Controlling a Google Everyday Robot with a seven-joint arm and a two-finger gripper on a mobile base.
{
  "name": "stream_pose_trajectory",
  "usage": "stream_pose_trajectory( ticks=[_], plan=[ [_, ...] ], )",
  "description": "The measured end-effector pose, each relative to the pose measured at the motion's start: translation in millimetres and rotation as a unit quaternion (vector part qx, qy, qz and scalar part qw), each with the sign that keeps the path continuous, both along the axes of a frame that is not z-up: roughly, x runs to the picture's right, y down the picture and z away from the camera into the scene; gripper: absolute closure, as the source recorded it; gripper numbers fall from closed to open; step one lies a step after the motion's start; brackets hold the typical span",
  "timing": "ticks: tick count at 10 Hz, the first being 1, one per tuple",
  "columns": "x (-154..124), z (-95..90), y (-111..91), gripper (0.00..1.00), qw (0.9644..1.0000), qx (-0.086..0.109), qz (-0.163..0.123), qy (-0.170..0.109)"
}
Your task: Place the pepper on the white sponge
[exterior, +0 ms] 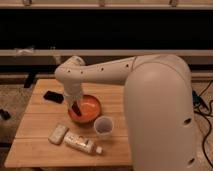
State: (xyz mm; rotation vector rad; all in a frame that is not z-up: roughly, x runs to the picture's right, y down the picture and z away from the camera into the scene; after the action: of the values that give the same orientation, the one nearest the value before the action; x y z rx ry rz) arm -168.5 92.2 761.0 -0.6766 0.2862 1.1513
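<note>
The gripper (pixel 75 104) hangs over the orange bowl's (pixel 91 111) left rim. Its fingers are pressed together, apparently pinching the dark red pepper (pixel 76 109) upright, likely so it clears the rim. The white sponge (pixel 58 133) lies near-left on the worktop (pixel 37 150).

We see gripper (pixel 75 109) clamping pepper (pixel 76 106) over bowl's (pixel 90 111) left edge; cup (pixel 103 126) front-right of bowl; sponge (pixel 58 133) front-left, tube (pixel 80 143) just right of it, all on table (pixel 39 117).
</note>
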Motion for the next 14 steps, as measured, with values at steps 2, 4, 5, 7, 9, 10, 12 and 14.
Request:
stream_pose_trajectory(
  ticks=[2,4,5,7,9,10,12,14],
  plan=[
    [-12,-6.2,5,1.0,0.9998,-0.001,-0.014,-0.013],
    [-20,-11.0,10,1.0,0.9994,-0.001,-0.027,-0.022],
    [-22,-12.3,11,1.0,0.9992,-0.002,-0.032,-0.025],
    [-27,-15.6,14,1.0,0.9986,-0.002,-0.041,-0.032],
    [-37,-19.7,17,1.0,0.9978,-0.002,-0.053,-0.041],
    [-39,-20.9,17,1.0,0.9975,-0.002,-0.056,-0.044],
    [-46,-22.5,17,1.0,0.9968,0.001,-0.064,-0.049],
    [-57,-24.6,18,1.0,0.9958,0.001,-0.072,-0.057]
  ],
)
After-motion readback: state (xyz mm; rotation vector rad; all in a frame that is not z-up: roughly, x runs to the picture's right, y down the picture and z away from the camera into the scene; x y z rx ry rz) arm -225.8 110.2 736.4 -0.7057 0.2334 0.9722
